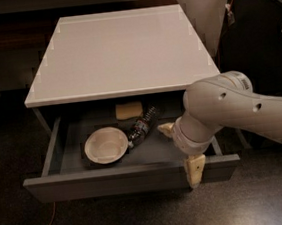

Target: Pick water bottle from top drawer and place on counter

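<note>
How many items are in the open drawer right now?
3: bowl front left, sponge at the back, water bottle just right of the bowl. The hand hangs over the drawer at its right front; the arm may hide more.

One camera, seemingly high in front, looks down on counter [119, 51] and top drawer [113, 181], jaws lower right.

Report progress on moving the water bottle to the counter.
Done: the top drawer stands open. In hand: the gripper hangs open over the drawer's right front, right of the water bottle, holding nothing. Left: grasp the bottle lying beside the bowl, lift it, set it on the counter.
</note>
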